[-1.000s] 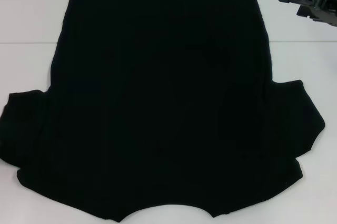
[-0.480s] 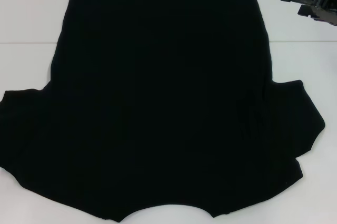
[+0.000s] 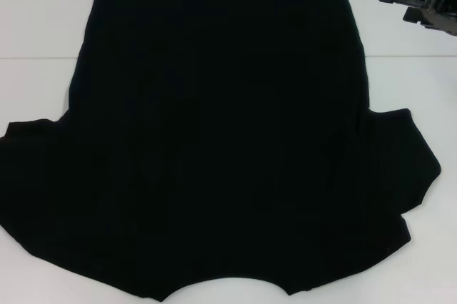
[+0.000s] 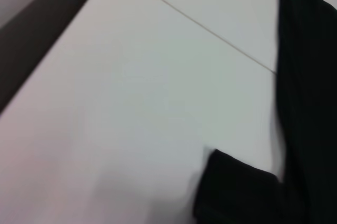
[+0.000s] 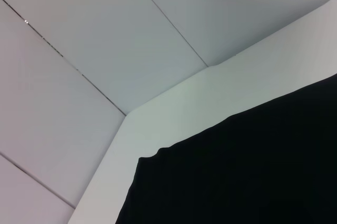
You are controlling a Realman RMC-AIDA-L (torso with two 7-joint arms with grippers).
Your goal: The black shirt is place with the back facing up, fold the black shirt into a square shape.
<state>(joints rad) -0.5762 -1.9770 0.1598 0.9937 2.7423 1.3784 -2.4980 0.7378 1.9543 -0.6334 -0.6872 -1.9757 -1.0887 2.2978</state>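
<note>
Head view: shirt (image 3: 214, 140) is lying flat, unfolded, on the table (image 3: 43, 11). Right end effector (image 3: 421, 6) is hovering beyond the hem corner, empty, open. Left one unseen. Judgement: pinch both layers at the sleeve edge.

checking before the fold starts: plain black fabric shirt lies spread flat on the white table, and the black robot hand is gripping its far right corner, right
Not quite. The plain black fabric shirt does lie spread flat on the white table, but the black robot hand is not gripping it: the head view shows it beside the far right corner, apart from the cloth.
</note>
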